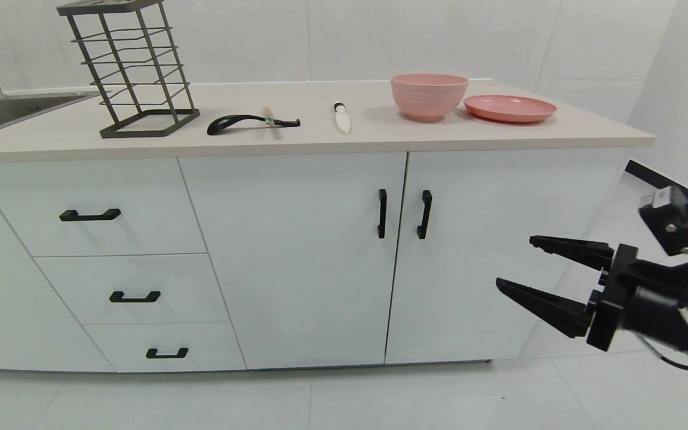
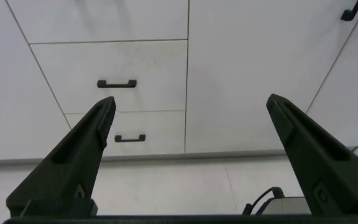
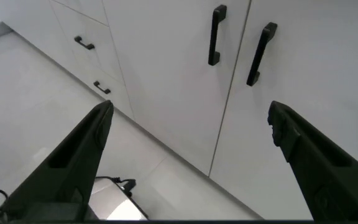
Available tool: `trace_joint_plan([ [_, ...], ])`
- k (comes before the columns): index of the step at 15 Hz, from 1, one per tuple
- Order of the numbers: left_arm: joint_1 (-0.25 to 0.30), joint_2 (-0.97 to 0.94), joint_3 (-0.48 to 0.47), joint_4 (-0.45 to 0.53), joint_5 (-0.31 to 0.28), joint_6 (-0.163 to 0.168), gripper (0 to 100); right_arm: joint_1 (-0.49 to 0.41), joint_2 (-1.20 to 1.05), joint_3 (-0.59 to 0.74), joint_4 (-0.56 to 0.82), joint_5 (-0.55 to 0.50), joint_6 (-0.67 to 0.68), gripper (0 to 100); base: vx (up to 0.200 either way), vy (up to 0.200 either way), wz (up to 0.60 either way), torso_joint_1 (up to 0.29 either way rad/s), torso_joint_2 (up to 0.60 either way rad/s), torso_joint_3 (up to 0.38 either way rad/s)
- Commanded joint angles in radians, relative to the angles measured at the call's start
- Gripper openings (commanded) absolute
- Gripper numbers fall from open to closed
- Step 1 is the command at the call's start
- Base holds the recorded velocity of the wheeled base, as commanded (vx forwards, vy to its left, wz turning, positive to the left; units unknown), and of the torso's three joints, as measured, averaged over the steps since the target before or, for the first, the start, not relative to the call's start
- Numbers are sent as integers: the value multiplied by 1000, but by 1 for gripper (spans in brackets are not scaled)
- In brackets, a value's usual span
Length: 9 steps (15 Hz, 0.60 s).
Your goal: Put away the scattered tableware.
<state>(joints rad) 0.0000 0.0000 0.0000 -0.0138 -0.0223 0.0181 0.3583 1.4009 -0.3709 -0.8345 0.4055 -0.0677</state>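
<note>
Four pieces of tableware were seen on the worktop (image 1: pixel 499 134), none of them yet put away. A pink bowl (image 1: pixel 429 95) stood near the back edge toward the right end. A pink plate (image 1: pixel 510 108) lay just beside it, nearer the back right corner. A white-bladed knife (image 1: pixel 341 117) lay at about the middle of the worktop, and a black spoon (image 1: pixel 248 122) lay between the knife and a dark wire rack (image 1: pixel 138 71). A small pale item (image 1: pixel 270 117) crossed the spoon's handle but was too blurred to be identified. The rack stood upright toward the left end, beside the sink (image 1: pixel 15 107), and was judged a likely place for the plate.

The right gripper (image 1: pixel 514 261) was held below the level of the worktop, in front of the right cabinet door (image 1: pixel 499 209), with its jaws spread wide and nothing between them. In the left wrist view the left gripper (image 2: pixel 190 102) was likewise set wide and empty, facing the lower drawers (image 2: pixel 117 74) and the floor. Both were judged to be held open in readiness for a first grasp. As both sat low and well apart from the tableware, the task was judged to be at its start. Either arm would have to be raised above the front edge before any piece could be reached.
</note>
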Motion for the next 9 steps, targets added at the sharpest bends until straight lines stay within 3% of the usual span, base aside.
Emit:
trace_joint_plan([
  [1,2,0,0,-3,-1,3,100,-2,125,-3,-34,-1,-34,100,0,0,0,0,0,0],
  [2,8,14,-54,-236,7,16,100,-9,152,10,-35,-2,-75,100,0,0,0,0,0,0],
  [3,8,54,-109,-242,4,16,100,-18,159,13,-37,-2,-73,100,0,0,0,0,0,0],
  [6,-14,121,-202,-143,-31,13,100,-24,178,4,-40,-1,-73,100,0,0,0,0,0,0],
  [8,-54,308,-275,-113,-192,23,100,-35,244,-5,-124,47,-73,100,0,0,0,0,0,0],
  [9,-61,331,-284,-113,-214,25,100,-41,256,-5,-149,62,-73,100,0,0,0,0,0,0],
])
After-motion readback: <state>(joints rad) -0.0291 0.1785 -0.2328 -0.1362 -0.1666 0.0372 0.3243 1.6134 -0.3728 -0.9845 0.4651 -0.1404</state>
